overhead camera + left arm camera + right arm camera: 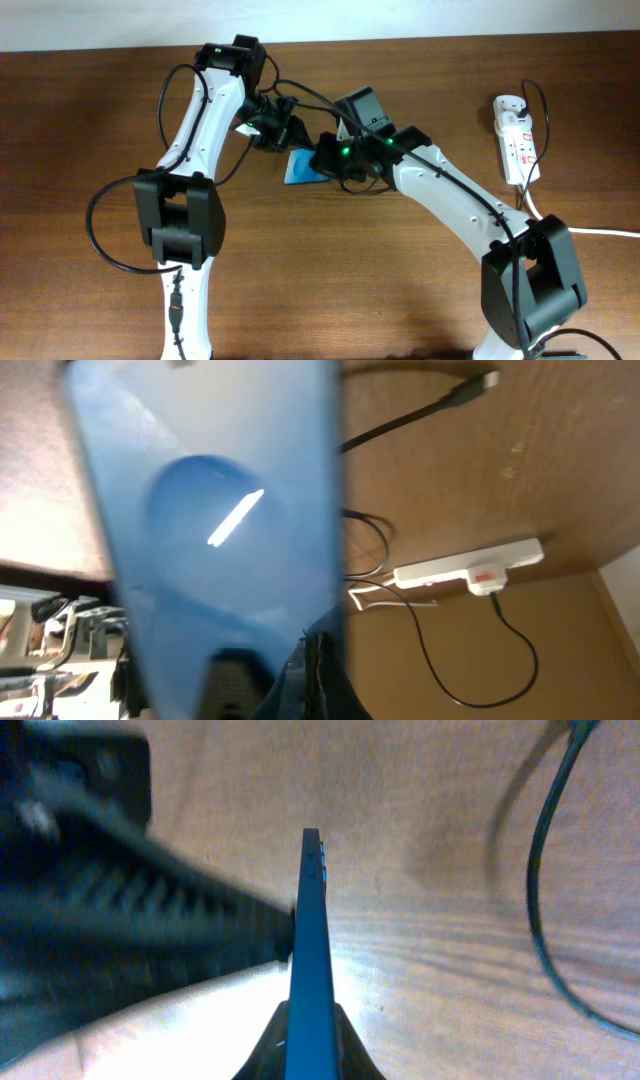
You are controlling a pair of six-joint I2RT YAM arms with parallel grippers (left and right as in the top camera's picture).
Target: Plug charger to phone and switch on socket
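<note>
Blue-lit and turned on edge, the phone (311, 920) is between the two arms at the middle of the bench (90, 110). The right gripper (310, 1032) is clamped on its lower part, one finger on each face. The left gripper (274, 128) is close up against the phone from the left; it is shut and does not grip it. The charger (410, 418) lies loose on the wood, apart from both grippers, its connector tip free. The socket (515, 135) sits well off at the far right. The likely trouble is that the smooth glass twists in the narrow pinch if the left gripper nudges it. The two grippers could also knock together, or fingers could cover the port so the plug cannot enter.
</note>
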